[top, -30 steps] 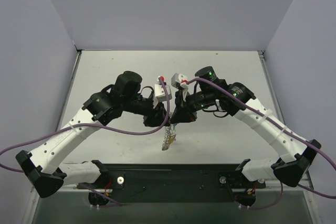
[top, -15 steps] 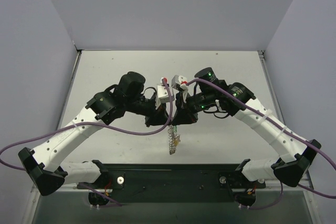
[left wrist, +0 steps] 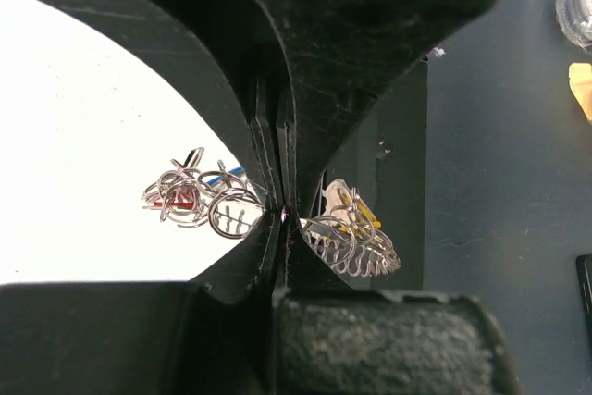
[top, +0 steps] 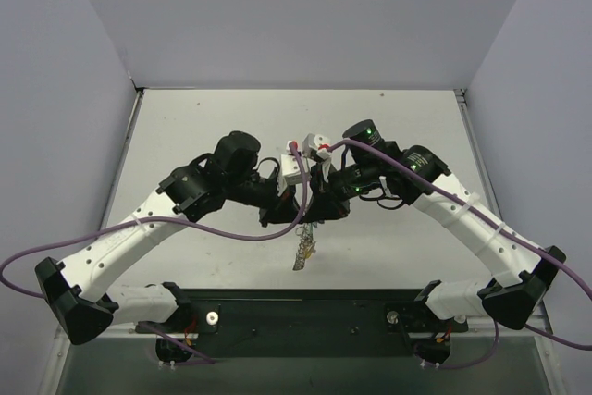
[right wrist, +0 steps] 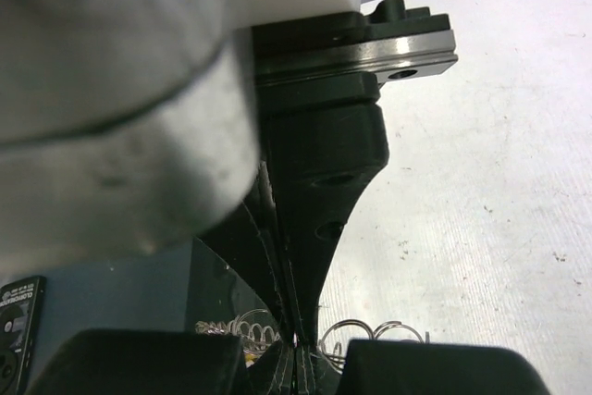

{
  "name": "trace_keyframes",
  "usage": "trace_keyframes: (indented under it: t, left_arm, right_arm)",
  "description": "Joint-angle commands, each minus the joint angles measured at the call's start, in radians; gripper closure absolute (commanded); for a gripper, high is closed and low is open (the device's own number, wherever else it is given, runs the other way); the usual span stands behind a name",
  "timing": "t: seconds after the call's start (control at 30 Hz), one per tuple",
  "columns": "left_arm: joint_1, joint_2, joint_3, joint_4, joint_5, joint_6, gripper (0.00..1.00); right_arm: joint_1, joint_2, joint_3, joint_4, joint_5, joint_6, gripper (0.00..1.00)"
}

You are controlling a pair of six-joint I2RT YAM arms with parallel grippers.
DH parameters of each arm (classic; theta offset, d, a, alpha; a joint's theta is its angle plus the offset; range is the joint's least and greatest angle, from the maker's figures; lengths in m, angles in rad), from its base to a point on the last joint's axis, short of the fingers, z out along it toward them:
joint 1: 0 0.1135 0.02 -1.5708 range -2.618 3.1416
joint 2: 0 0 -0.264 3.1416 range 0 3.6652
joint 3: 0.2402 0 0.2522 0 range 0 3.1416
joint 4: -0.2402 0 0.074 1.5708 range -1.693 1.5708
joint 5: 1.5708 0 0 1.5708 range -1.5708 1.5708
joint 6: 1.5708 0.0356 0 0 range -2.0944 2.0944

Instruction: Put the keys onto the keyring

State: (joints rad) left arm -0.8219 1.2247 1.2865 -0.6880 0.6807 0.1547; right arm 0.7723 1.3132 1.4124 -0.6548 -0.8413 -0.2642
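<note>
While they meet over the middle of the table, the left gripper and right gripper are each pinched closed on the keyring, held between them. One side should grip firmly while the other works gently, lest the keys slip off the wire.

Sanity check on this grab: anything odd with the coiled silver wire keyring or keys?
Yes. The silvery coiled-wire keyring looks bunched into a tangle, not an open loop, with coloured-head metal keys snarled in it. The shut left gripper and right gripper pinch it tip to tip at nearly one spot.
</note>
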Motion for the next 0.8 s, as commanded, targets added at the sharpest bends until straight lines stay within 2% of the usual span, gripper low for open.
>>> trace_keyframes:
  t: [0.0,0.13,0.23,0.33,0.37,0.47,0.53,0.6,0.63,0.77]
  left_arm:
    - [-0.022,-0.025,-0.029,0.123,0.002,-0.026,1.00]
    - [-0.023,-0.073,-0.082,0.224,-0.044,-0.053,1.00]
    - [-0.023,-0.119,-0.139,0.306,-0.093,-0.081,1.00]
    - [-0.023,-0.166,-0.203,0.398,-0.136,-0.104,1.00]
    - [-0.023,-0.178,-0.217,0.419,-0.157,-0.110,1.00]
    - [-0.023,-0.224,-0.281,0.501,-0.187,-0.116,1.00]
    - [-0.023,-0.257,-0.308,0.559,-0.191,-0.116,1.00]
    - [-0.023,-0.284,-0.345,0.590,-0.194,-0.115,1.00]
    - [-0.023,-0.292,-0.354,0.614,-0.196,-0.115,1.00]
    - [-0.023,-0.324,-0.389,0.656,-0.190,-0.116,1.00]
  right_arm:
    - [0.007,-0.031,0.028,0.109,-0.053,-0.010,1.00]
    - [0.007,-0.049,-0.001,0.133,-0.025,0.002,0.98]
    - [0.005,-0.080,-0.045,0.190,0.011,0.026,0.85]
    - [0.004,-0.114,-0.088,0.254,0.051,0.055,0.68]
    - [0.005,-0.124,-0.101,0.273,0.062,0.062,0.60]
    - [0.002,-0.166,-0.145,0.339,0.097,0.089,0.47]
    - [0.001,-0.204,-0.170,0.395,0.120,0.105,0.42]
    - [0.001,-0.256,-0.220,0.464,0.204,0.141,0.33]
    - [-0.005,-0.275,-0.240,0.489,0.234,0.154,0.22]
    - [-0.040,-0.365,-0.337,0.604,0.278,0.200,0.12]
